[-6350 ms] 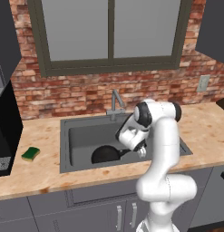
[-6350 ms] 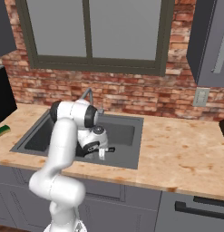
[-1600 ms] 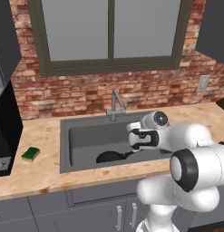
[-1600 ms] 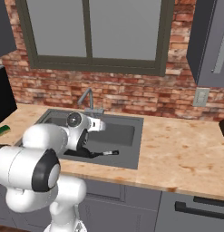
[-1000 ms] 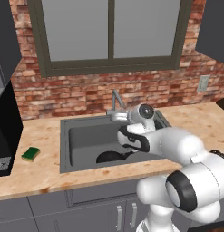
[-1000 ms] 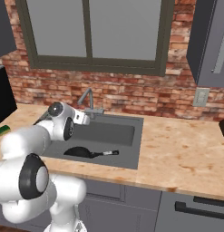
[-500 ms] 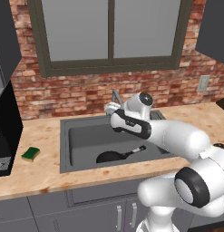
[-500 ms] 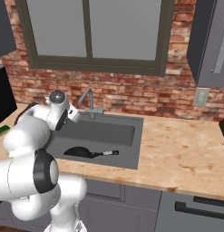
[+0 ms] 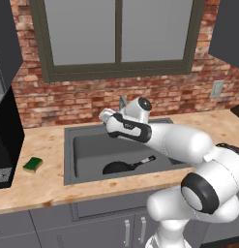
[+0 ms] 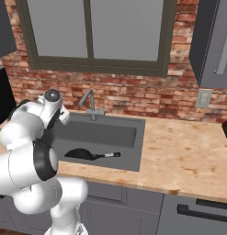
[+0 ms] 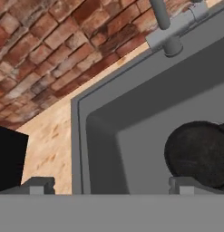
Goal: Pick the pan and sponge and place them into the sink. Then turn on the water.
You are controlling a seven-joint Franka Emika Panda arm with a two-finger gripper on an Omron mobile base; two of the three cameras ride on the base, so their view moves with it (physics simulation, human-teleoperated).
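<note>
Pincer?

Wide apart and holding nothing. In the hand view the gripper (image 11: 114,186) has one tip over the counter (image 11: 50,154) and the other over the basin, with bare air between them.

Where is it compared with a second ago?

It was low over the pan then. Since then I've seen the arm lift and swing left across the sink (image 9: 68,155). The hand now hangs above the basin's rear left part, to the left of the faucet (image 11: 170,34).

And the pan?

The pan (image 9: 116,167) lies flat on the sink floor near the front wall, handle pointing right, well clear of the hand. I judge that half of the placing finished.

So the sponge comes next?

I think so. The sponge (image 9: 33,165) sits on the counter left of the sink, near the dark appliance (image 9: 5,140), untouched. The hand is well short of it, so it needs more leftward travel and then a descent.

Water?

I see none running from the faucet, and that step waits until the sponge is in.
</note>
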